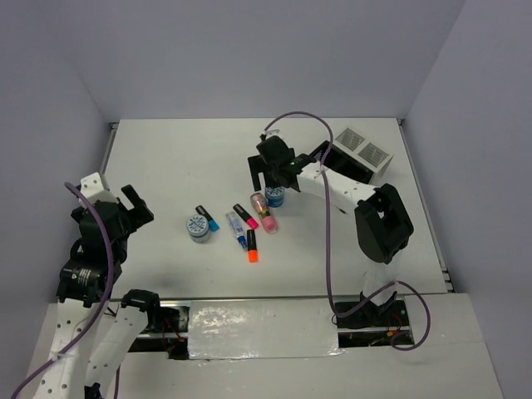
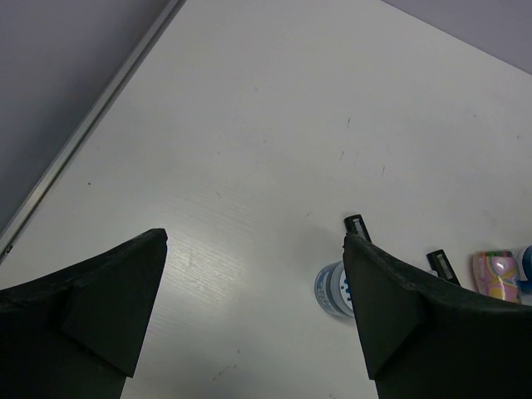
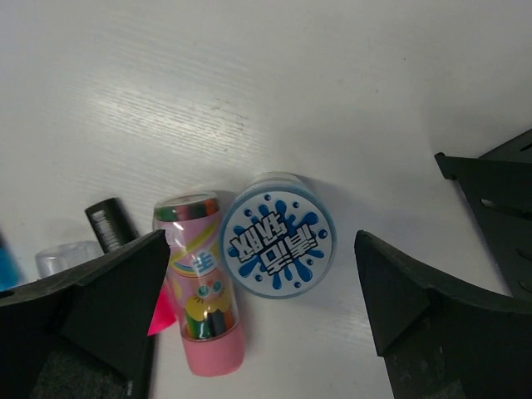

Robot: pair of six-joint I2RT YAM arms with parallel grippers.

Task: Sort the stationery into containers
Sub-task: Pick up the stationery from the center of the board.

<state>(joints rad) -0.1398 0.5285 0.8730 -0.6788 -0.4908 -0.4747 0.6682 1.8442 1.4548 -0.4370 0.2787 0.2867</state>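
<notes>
The stationery lies mid-table: a blue-white roll point(image 1: 198, 226), a blue-capped highlighter point(image 1: 207, 218), a white-blue marker point(image 1: 236, 223), a pink-capped highlighter point(image 1: 246, 216), an orange-capped highlighter point(image 1: 251, 247) and a pink capsule point(image 1: 264, 212). A second roll point(image 3: 278, 245) stands beside the capsule point(image 3: 199, 283). My right gripper point(image 3: 262, 241) hovers open right over this roll, one finger on each side, touching nothing. My left gripper point(image 1: 141, 206) is open and empty at the left, well short of the first roll point(image 2: 330, 291). The containers, a white mesh box point(image 1: 362, 150) and a black box point(image 1: 341, 166), stand at the back right.
The black box's rim point(image 3: 499, 191) shows just right of my right gripper's fingers. A raised table edge point(image 2: 83, 141) runs along the left side. Grey walls close in the back and both sides of the table.
</notes>
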